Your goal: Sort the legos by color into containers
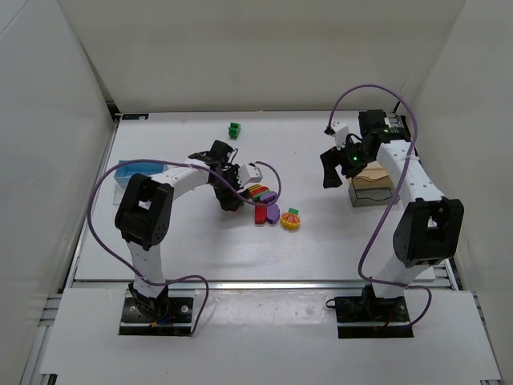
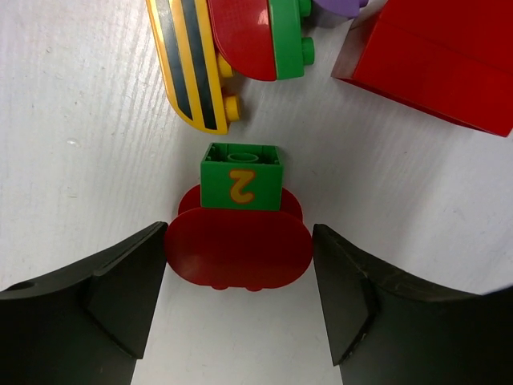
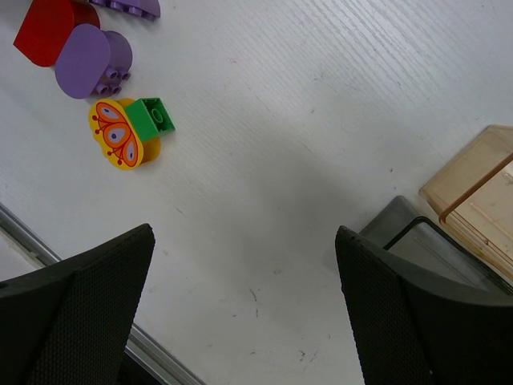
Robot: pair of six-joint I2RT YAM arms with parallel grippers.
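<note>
In the left wrist view a red rounded lego (image 2: 239,258) with a green "2" block (image 2: 240,178) on its far side lies on the table. My left gripper (image 2: 239,233) is open and straddles it, fingertips (image 2: 144,265) right beside its two ends; contact is unclear. Just beyond lie a yellow striped lego (image 2: 191,68), a red-and-green one (image 2: 264,36) and a big red one (image 2: 441,60). My right gripper (image 3: 243,233) hangs open over bare table. Ahead of it lie a yellow butterfly lego (image 3: 116,135) with a green block (image 3: 154,119), and a purple lego (image 3: 84,58).
A lone green lego (image 1: 234,129) sits far back. The blue container (image 1: 135,170) is at the left edge. The tan container (image 3: 481,200) and a dark-clear one (image 3: 425,249) stand by the right arm (image 1: 405,180), partly hidden under it from above.
</note>
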